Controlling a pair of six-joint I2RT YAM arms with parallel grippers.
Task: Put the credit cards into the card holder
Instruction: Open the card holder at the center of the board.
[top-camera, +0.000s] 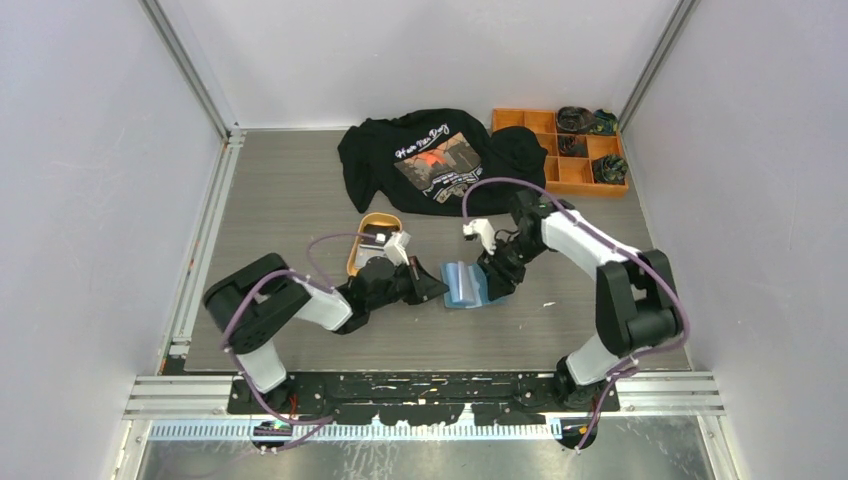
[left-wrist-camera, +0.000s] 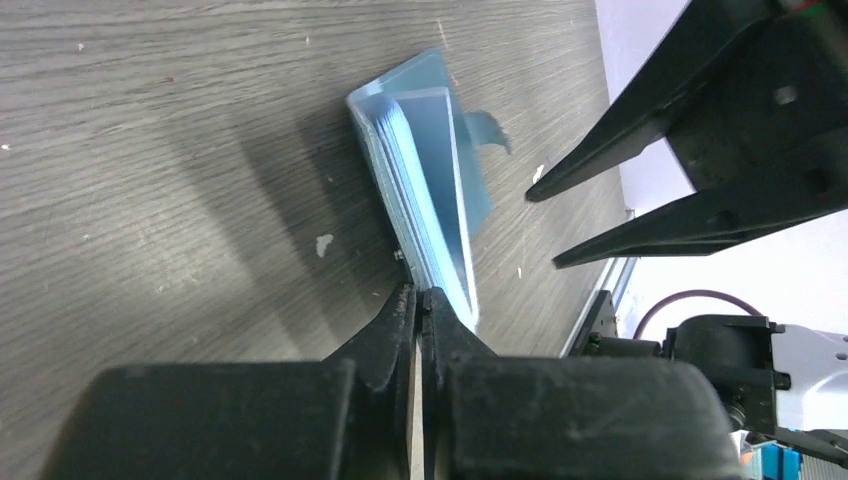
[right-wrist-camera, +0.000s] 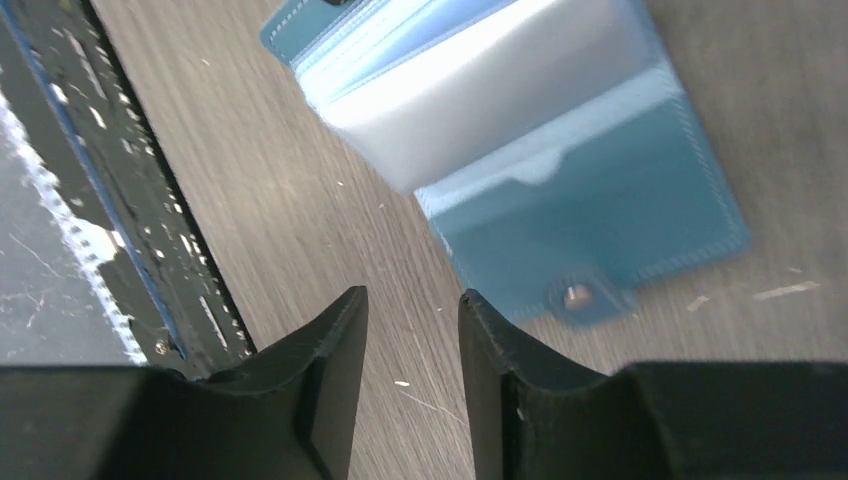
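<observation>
Left of centre, orange oval tray (top-camera: 351, 258) holds credit cards (top-camera: 380, 238), dark and white, beside the left arm. Left claw (left-wrist-camera: 418, 300) pinched fully together, tips touching the near corner of the teal card holder (left-wrist-camera: 430, 180), which lies open on the table (left-wrist-camera: 150, 150) mid-scene, clear sleeves fanned upward; cannot tell whether a sleeve is caught between the tips. Right claw (right-wrist-camera: 412, 310) just right of the holder, 2 fingers narrowly apart, nothing between them.

My grey table (top-camera: 280, 220) carries the open card holder (top-camera: 462, 285), an orange tray (top-camera: 352, 258), a black T-shirt (top-camera: 430, 160) and a compartment box (top-camera: 578, 175).
</observation>
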